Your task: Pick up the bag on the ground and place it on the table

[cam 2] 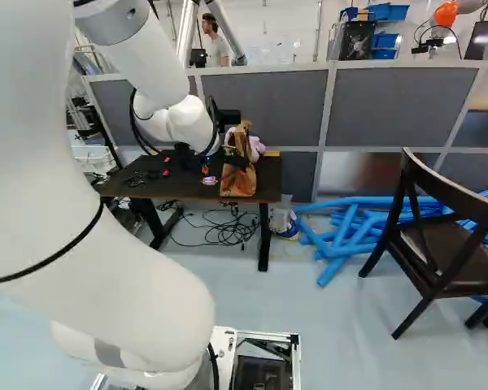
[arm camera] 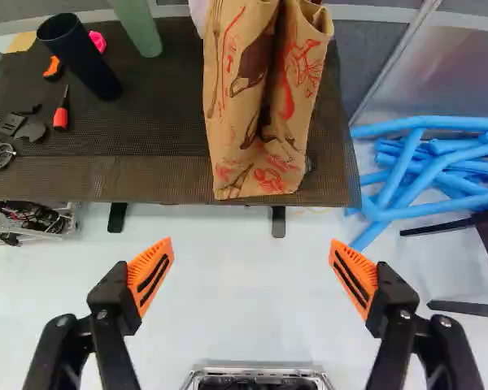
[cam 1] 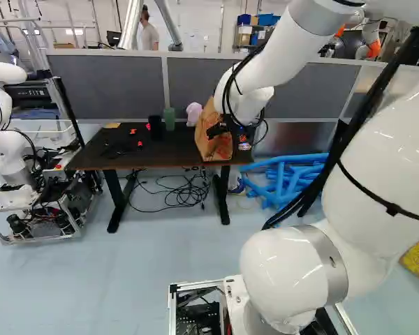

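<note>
The pincer (arm camera: 251, 241) is spread wide, with nothing pinched between its two orange pads (arm camera: 150, 276). Ahead of it, apart from the fingertips, one paper bag (arm camera: 260, 114) is seen upright on the worktop (arm camera: 163, 179), its foot at the edge nearest the pincer. The placing appears to be done; what is left is probably only the withdrawal. For that, the pincer is best drawn straight back, slowly, and held spread until the bag is well cleared. Any forward or sideways swing should be avoided: the paper could be snagged by a finger, and the bag could be tipped over the near edge. If a nudge inward is wanted, it is best given low and gently.

Beyond the bag, to the pincer's left, are counted one black cup (arm camera: 80, 57), one green cup (arm camera: 140, 24) and one red-tipped tool (arm camera: 61, 119). Below the worktop two legs (cam 1: 222, 199) are seen. To the pincer's right, many blue tubes (arm camera: 439, 158) are heaped, too tangled to be counted, and one chair (cam 2: 447, 236) is found.
</note>
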You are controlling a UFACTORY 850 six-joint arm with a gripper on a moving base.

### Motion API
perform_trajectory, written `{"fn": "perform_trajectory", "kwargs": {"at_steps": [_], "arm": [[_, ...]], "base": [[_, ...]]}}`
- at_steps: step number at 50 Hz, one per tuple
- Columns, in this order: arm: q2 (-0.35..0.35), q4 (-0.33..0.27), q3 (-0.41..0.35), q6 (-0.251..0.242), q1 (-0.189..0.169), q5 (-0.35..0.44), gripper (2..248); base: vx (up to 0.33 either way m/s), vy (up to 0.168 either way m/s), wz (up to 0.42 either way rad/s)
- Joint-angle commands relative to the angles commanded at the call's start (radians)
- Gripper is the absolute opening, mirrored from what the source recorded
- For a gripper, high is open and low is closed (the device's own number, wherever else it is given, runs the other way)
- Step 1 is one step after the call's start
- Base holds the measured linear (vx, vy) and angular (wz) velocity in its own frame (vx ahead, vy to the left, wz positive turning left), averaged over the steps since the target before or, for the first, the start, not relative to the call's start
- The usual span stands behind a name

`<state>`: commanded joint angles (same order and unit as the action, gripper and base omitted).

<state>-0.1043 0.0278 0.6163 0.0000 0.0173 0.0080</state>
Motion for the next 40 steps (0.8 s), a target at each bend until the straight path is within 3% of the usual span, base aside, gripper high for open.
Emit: {"fn": "perform_trajectory", "kwargs": {"at_steps": [19,40], "arm": [[-0.050,-0.008,-0.151,0.000,-0.005,0.246,247],[-0.095,-0.015,-0.287,0.000,-0.009,0.469,247]], "base": [[0.000,0.000,0.000],[0.000,0.000,0.000]]}}
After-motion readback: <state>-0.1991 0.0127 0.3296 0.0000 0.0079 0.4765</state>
